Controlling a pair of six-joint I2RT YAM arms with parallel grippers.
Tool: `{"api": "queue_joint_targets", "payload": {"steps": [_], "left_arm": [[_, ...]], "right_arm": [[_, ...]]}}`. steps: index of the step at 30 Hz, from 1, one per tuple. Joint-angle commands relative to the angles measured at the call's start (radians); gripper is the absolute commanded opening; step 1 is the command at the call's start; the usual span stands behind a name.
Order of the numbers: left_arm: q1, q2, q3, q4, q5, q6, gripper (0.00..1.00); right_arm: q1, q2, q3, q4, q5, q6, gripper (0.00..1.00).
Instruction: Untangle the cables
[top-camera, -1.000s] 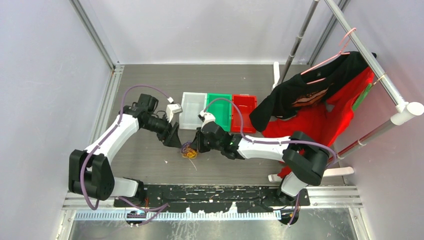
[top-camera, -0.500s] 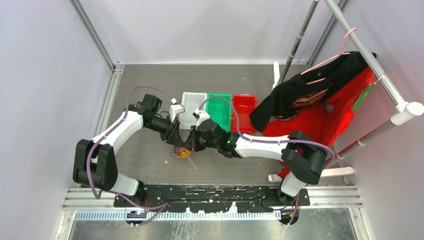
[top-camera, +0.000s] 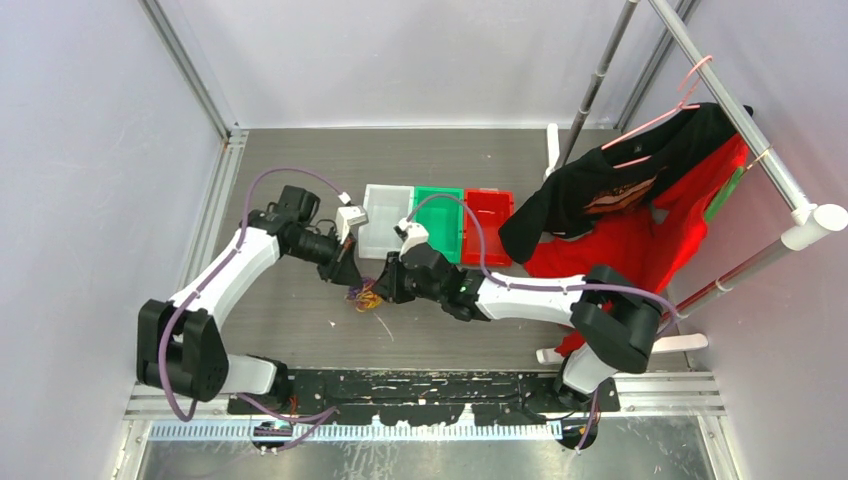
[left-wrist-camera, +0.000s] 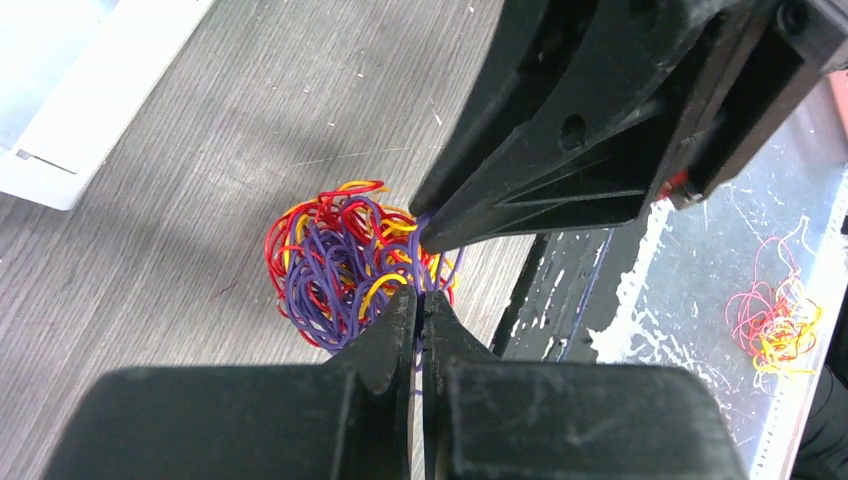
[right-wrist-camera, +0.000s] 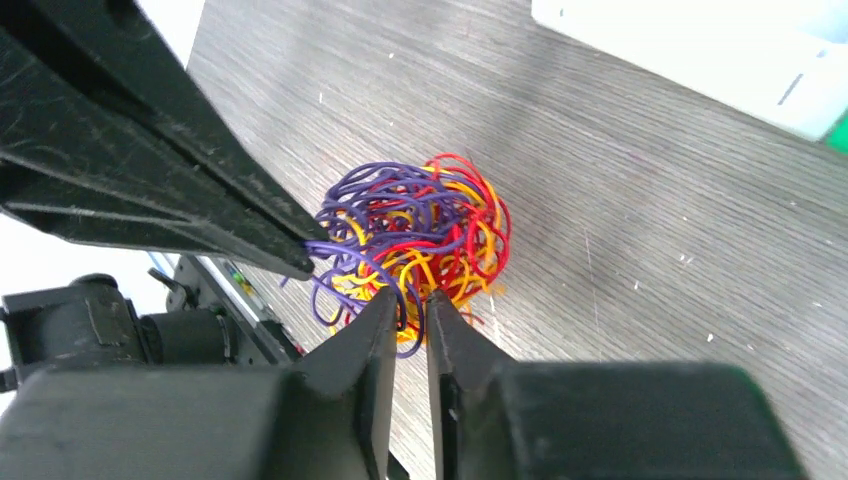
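Observation:
The cables (top-camera: 366, 298) are a fist-sized ball of purple, red and orange-yellow strands held up above the grey table, between the two gripper tips. My left gripper (top-camera: 353, 284) comes at it from the left; its jaws (left-wrist-camera: 420, 300) are shut with a purple strand pinched between them at the ball's edge (left-wrist-camera: 340, 265). My right gripper (top-camera: 386, 290) is at the ball's right side. In the right wrist view it (right-wrist-camera: 412, 300) stands slightly open, with a narrow gap where purple and yellow loops of the ball (right-wrist-camera: 425, 230) lie between the tips.
A white bin (top-camera: 385, 222), a green bin (top-camera: 440, 222) and a red bin (top-camera: 487, 215) stand in a row just behind the grippers. Black and red garments (top-camera: 640, 200) hang on a rack at the right. A small red-yellow strand bundle (left-wrist-camera: 775, 322) lies on the front metal ledge.
My left gripper has closed onto a purple strand of the ball. My right gripper, shut before, has parted slightly. The ball has shifted a little toward the bins.

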Motion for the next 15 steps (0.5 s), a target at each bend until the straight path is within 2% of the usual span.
{"api": "queue_joint_targets", "payload": {"steps": [1,4,6,9,15], "left_arm": [[-0.002,-0.088,0.026,-0.015,-0.006,-0.047,0.00],[-0.002,-0.136,0.013,-0.008,0.021,-0.087,0.00],[-0.002,-0.149,0.004,0.006,0.026,-0.117,0.00],[-0.005,-0.162,0.005,0.014,0.025,-0.158,0.00],[-0.004,-0.186,0.005,0.000,0.070,-0.208,0.00]], "right_arm": [[0.004,-0.092,-0.035,0.003,0.144,-0.001,0.33],[0.006,-0.119,-0.033,0.015,0.152,-0.017,0.59],[0.012,-0.127,-0.014,0.011,0.157,-0.035,0.66],[0.029,-0.136,0.005,0.018,0.165,-0.066,0.71],[0.051,-0.121,0.050,0.027,0.175,-0.091,0.72]]}}
